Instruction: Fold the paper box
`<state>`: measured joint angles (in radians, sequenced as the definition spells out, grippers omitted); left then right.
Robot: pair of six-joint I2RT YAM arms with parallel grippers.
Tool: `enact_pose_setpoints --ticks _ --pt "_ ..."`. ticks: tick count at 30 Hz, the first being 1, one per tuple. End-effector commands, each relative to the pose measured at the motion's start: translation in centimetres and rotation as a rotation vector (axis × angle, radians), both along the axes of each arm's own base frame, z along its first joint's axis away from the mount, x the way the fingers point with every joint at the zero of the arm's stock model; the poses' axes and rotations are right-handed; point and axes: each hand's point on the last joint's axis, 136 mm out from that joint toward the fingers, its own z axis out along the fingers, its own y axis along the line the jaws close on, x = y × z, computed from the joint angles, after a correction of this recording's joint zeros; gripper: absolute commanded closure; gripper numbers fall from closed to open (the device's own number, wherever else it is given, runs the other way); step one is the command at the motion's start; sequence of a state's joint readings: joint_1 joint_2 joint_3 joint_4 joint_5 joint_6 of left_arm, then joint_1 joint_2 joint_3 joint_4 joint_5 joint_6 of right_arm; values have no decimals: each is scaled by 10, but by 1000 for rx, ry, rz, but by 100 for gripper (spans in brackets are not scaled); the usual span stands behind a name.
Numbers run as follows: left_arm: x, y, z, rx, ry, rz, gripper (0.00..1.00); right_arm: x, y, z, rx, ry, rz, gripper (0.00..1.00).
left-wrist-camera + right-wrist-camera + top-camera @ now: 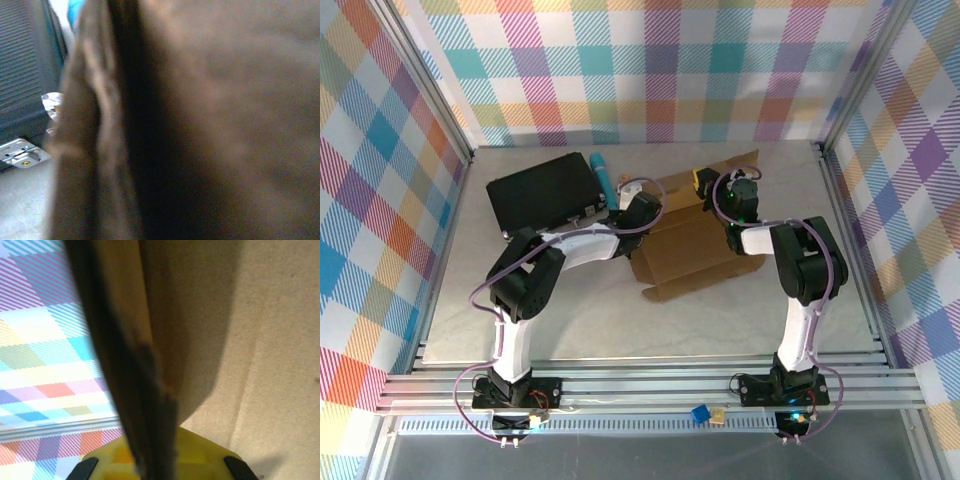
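As you can see, left gripper [650,208] and right gripper [712,192] are each closed on a paper box [695,252] wall.

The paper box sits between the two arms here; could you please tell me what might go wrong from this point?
1. The left gripper and the right gripper each seem to pinch an edge of the paper box. Uneven pulling could tear the cardboard or crease it away from its fold lines.
2. The black case lies close beside the left gripper, so a flap swung that way might catch on it.
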<state>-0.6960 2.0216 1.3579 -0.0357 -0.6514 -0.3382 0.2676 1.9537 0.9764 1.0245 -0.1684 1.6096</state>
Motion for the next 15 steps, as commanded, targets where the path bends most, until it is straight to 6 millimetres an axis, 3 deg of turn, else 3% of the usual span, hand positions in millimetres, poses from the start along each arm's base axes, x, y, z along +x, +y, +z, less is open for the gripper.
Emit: enact_pose_setpoints --ticks 1,15 --pt "-21 30 -25 210 117 132 100 -22 30 7 -4 27 121 100" --pt "-22 27 -23 231 97 120 100 -18 35 8 -3 63 111 100"
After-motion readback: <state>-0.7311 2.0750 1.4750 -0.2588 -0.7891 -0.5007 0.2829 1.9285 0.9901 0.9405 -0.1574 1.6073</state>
